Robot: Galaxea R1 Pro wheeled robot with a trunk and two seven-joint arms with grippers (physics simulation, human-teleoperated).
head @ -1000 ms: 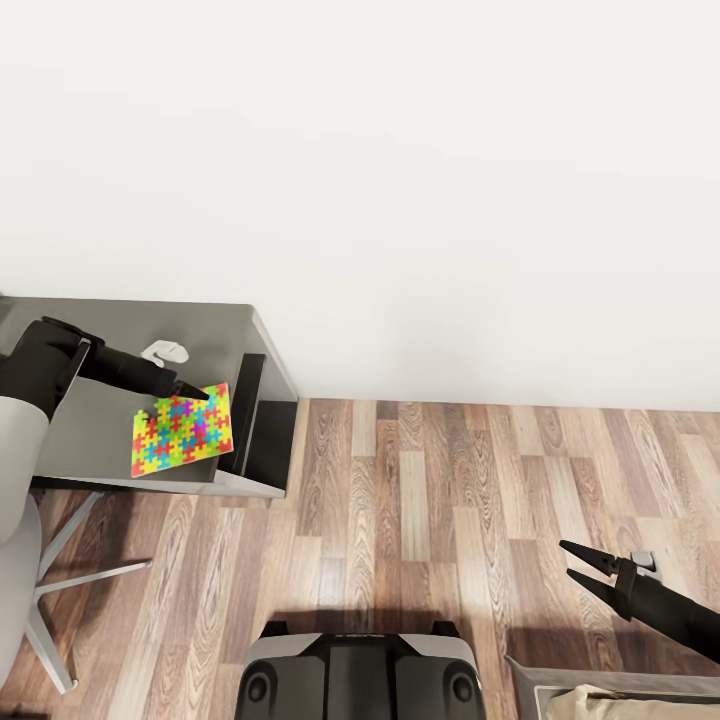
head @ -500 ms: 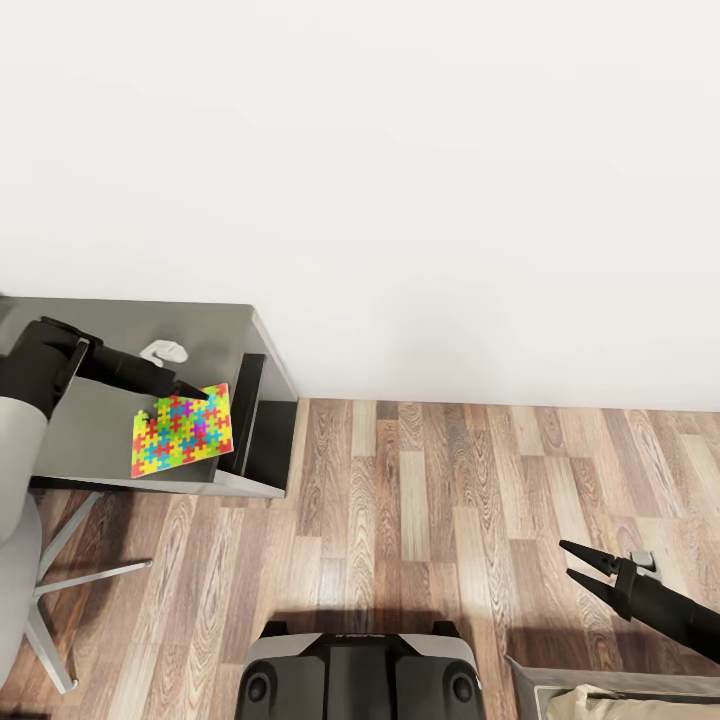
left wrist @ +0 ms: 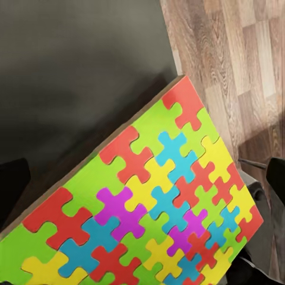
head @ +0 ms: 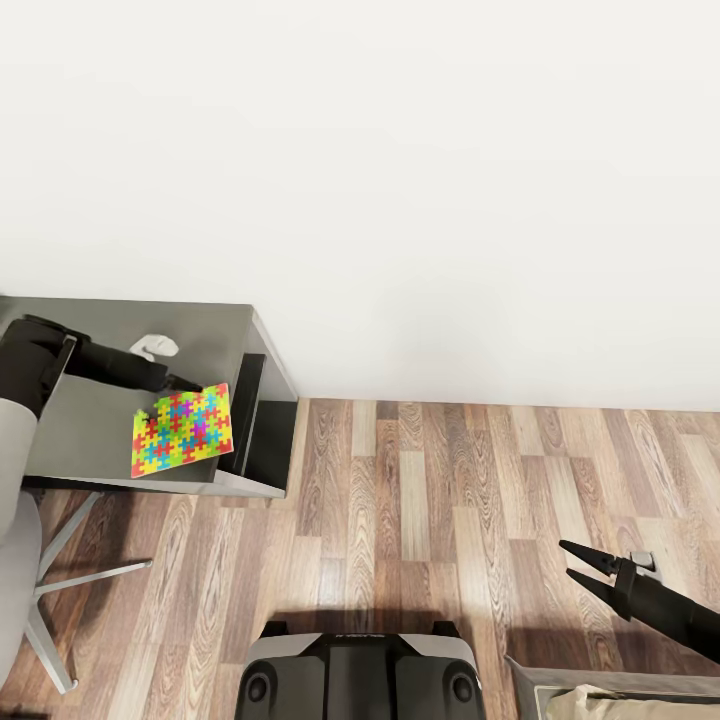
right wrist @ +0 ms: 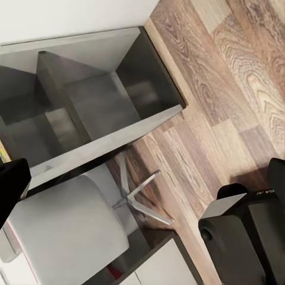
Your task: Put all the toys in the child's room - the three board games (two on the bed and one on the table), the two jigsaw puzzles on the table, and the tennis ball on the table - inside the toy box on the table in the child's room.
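- Head view: one jigsaw puzzle lies flat on the dark side part of the table, close to its front right corner, over the wooden floor.
- My left tool sits at the puzzle's far edge; I cannot tell how far it is parted or whether it grips anything.
- One small white object sits behind that arm; I cannot tell what it is.
- My right tool hangs over the floor, well apart from the table, fingers parted, holding nothing.
- One white chair beside the table.
- Left wrist view: one puzzle close up, a thin board with straight edges. I judge it light, fairly stiff, smooth-topped, with little to pinch while flat.
- I'd take it at the edge overhanging or nearest the table rim, pinching top and underside.
- Right wrist view: one table with open shelf bays, one chair, the floor, the robot base.
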